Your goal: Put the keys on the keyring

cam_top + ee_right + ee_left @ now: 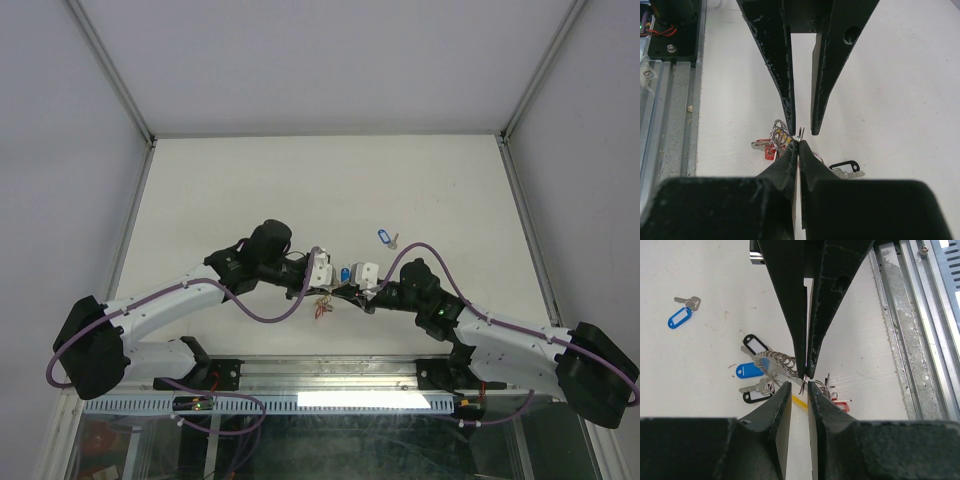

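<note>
The keyring [774,360], a ribbed silvery coil, hangs well above the table with several keys on it. Their tags are black [756,345], blue [749,371], black again [758,396] and red [842,406]. My right gripper [798,143] is shut on a thin wire end of the keyring [779,132], which pokes out past its tips. Facing it tip to tip, my left gripper [799,386] stands slightly open. The wire end sits in the narrow gap between its fingers [791,125], touching neither. In the top view both grippers meet mid-table, left gripper [325,268] and right gripper [362,278].
A loose key with a blue tag [383,237] lies alone on the white table beyond the grippers, also seen as the blue-tagged key [680,317] in the left wrist view. The metal rail [920,340] of the arm mount runs along the near edge.
</note>
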`<state>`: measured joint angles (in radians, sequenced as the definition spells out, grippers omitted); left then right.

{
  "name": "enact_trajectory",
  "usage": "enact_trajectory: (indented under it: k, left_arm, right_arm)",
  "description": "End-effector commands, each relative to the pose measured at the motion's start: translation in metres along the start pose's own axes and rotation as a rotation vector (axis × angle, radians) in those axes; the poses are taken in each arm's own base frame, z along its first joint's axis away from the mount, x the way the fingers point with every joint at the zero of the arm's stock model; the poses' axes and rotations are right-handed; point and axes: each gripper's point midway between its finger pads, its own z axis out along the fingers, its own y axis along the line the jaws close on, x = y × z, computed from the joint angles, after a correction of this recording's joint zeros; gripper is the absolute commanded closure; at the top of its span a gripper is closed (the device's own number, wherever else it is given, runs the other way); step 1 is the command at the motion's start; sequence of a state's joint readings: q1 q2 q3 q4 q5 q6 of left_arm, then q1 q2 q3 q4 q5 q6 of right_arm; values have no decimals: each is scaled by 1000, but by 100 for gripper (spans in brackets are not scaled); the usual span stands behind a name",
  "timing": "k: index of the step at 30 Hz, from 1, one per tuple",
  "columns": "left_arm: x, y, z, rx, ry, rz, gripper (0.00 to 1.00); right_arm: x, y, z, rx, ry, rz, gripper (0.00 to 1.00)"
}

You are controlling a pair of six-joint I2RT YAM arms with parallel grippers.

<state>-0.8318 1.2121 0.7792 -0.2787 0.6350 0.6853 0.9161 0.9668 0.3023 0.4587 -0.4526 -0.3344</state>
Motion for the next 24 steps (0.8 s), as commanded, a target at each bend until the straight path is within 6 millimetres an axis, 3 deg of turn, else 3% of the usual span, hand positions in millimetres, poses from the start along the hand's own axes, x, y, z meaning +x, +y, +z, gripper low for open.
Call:
enact_trajectory:
  k: [1, 14, 24]
  left_arm:
    - [-14, 3, -2, 12, -19, 49, 82]
    - [-15, 2, -4, 13, -15, 60, 82]
    - [-8, 20, -14, -104, 7, 77, 78]
  right_arm:
    - [-30, -7, 0, 22, -101, -60, 100]
    - [-29, -4, -3, 10, -112, -106, 100]
    - [-29, 3, -5, -18, -130, -137, 100]
